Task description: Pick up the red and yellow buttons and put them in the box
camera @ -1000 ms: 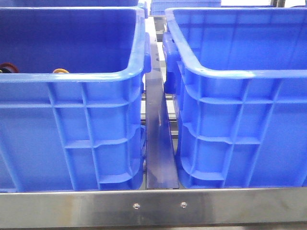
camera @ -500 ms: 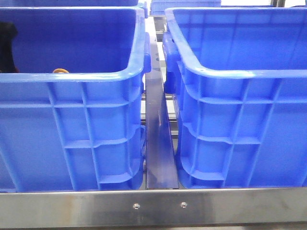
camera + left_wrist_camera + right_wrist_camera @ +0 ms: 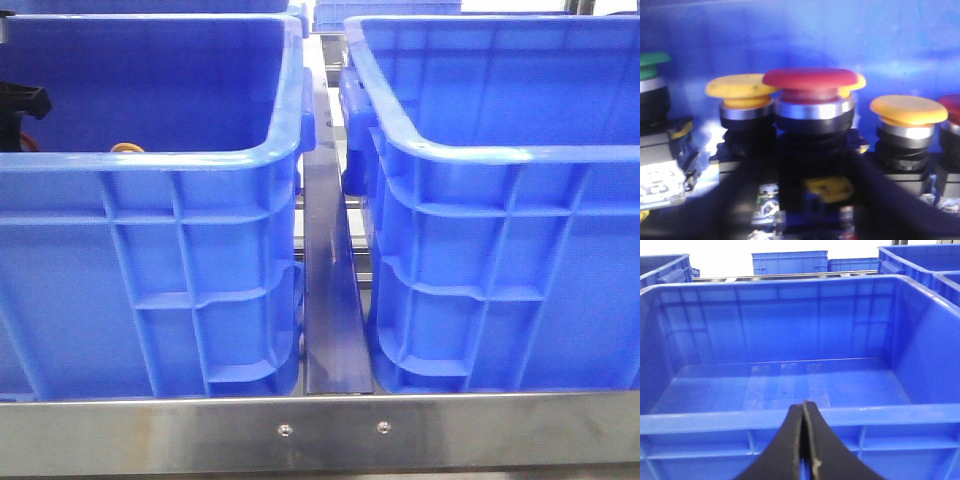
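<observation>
1. At the far left of your front view, the left gripper [image 3: 20, 105] shows as a dark shape inside the left crate [image 3: 150, 250], a blue plastic bin with ribbed grid walls and a thick rolled rim.
2. The left wrist view shows its blurred dark fingers [image 3: 740, 185] flanking the red button [image 3: 812, 80] (domed matte cap, polished silver collar, black body); you cannot tell whether they grip it.
3. A yellow button [image 3: 740, 86] stands just beside the red one, another yellow cap [image 3: 908, 107] further along, and a green cap [image 3: 652, 62] at the edge.
4. A brushed steel rail [image 3: 320, 432] crosses the foreground.
5. On the right, the box [image 3: 500, 250] matches the left crate.
6. The right gripper [image 3: 803, 440] hangs before the box's rim, its black pads [image 3: 785, 445] pressed together on nothing.
</observation>
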